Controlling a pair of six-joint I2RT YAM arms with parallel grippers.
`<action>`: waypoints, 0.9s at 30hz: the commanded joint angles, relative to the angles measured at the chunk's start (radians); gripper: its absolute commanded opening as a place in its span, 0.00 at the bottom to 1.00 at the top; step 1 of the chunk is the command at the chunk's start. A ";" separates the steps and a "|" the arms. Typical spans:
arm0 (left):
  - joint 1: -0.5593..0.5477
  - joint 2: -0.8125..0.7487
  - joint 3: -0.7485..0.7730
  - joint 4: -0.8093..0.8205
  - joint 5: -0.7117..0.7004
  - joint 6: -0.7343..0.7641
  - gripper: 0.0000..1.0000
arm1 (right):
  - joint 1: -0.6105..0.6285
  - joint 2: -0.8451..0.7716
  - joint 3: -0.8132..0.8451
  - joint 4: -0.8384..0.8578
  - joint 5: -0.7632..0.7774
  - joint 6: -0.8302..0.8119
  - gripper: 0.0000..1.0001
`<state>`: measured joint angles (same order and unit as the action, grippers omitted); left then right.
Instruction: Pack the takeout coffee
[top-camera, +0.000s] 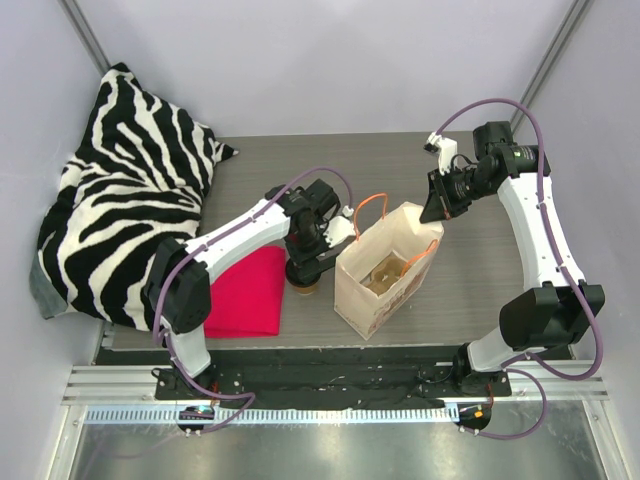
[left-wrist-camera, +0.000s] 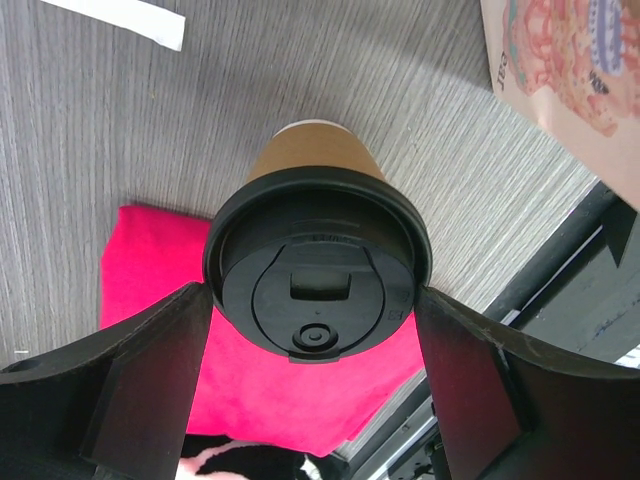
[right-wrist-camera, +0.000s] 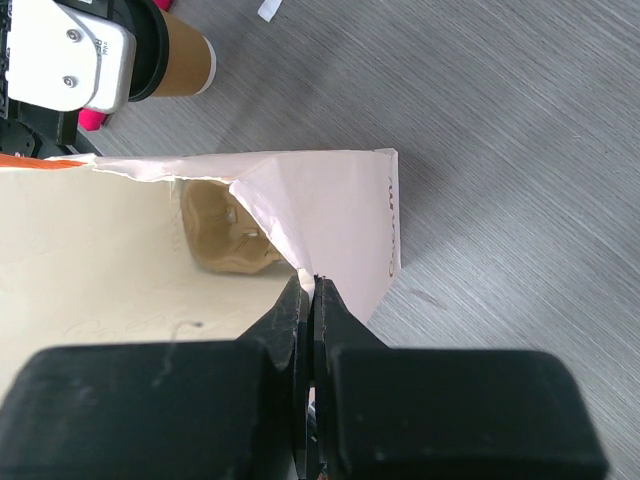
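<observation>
Straddles the takeout coffee (left-wrist-camera: 315, 160) with the left gripper (left-wrist-camera: 313, 292) spread wide, lid rim between the fingers (left-wrist-camera: 150, 370); cannot tell whether clamped. Likely light, thin-walled, crushable: wants a gentle squeeze just under the lid. Rightward, pinches the paper bag (top-camera: 372, 300) rim in the closed right gripper (right-wrist-camera: 312, 285).

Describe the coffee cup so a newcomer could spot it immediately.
Find the tall paper bag standing mid-table. Just left of it, beside the pink cloth, the coffee cup stands flanked by the left gripper. It alone has a round black lid.
</observation>
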<state>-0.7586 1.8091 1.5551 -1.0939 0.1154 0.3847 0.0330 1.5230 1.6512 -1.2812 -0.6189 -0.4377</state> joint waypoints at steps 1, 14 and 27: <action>-0.011 -0.036 0.000 0.031 -0.006 -0.023 0.86 | 0.004 -0.006 0.019 -0.004 -0.008 0.002 0.01; -0.015 -0.034 -0.043 0.057 -0.034 -0.021 0.82 | 0.004 -0.007 0.016 -0.004 -0.007 0.004 0.01; -0.015 -0.062 -0.069 0.066 -0.039 -0.029 0.70 | 0.004 -0.001 0.032 -0.006 -0.010 0.002 0.01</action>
<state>-0.7712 1.7824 1.5047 -1.0393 0.0830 0.3695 0.0330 1.5230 1.6512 -1.2812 -0.6189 -0.4377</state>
